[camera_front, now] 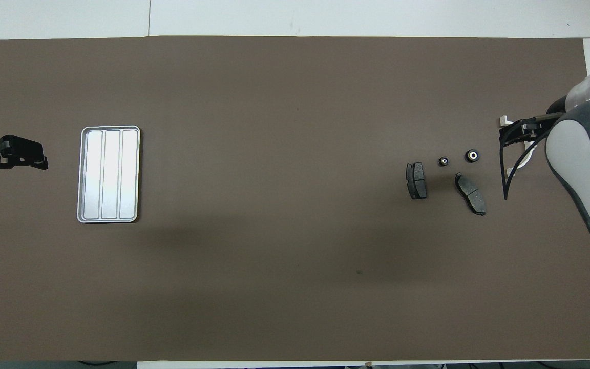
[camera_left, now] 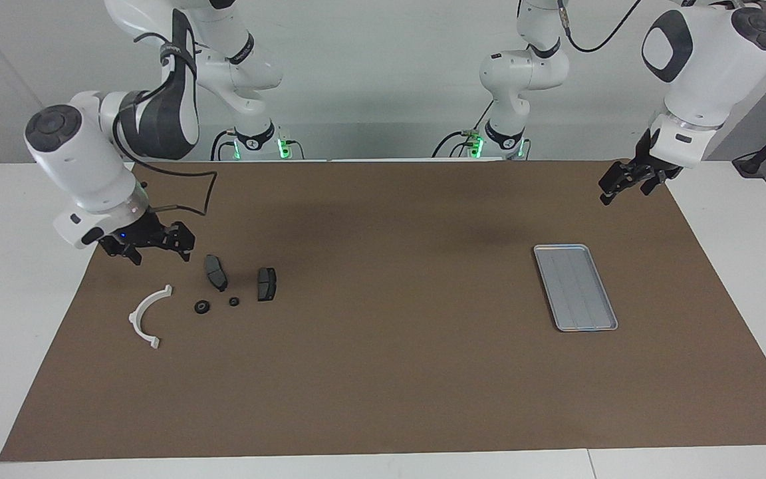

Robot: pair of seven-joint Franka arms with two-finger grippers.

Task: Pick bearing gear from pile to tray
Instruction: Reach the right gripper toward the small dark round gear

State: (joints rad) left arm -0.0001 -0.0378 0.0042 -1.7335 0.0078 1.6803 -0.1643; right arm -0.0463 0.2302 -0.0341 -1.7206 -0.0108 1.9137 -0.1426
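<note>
The pile lies toward the right arm's end of the mat: a white half-ring bracket [camera_left: 147, 316], two dark brake pads [camera_left: 215, 272] [camera_left: 266, 284] and two small black round pieces [camera_left: 202, 307] [camera_left: 234, 301]. From above the round pieces [camera_front: 472, 155] [camera_front: 443, 161] show pale centres; I cannot tell which is the bearing gear. My right gripper [camera_left: 160, 251] [camera_front: 510, 132] hangs open and empty well above the mat at the pile's edge, over the white bracket. The silver tray [camera_left: 575, 287] [camera_front: 109, 174] lies bare toward the left arm's end. My left gripper [camera_left: 612, 189] [camera_front: 39, 163] waits open above the mat's side edge.
A brown mat [camera_left: 383, 372] covers most of the white table. The right arm's body and cable [camera_front: 582, 169] hide part of the bracket from above. The two arm bases [camera_left: 256, 143] [camera_left: 503, 140] stand at the table's robot end.
</note>
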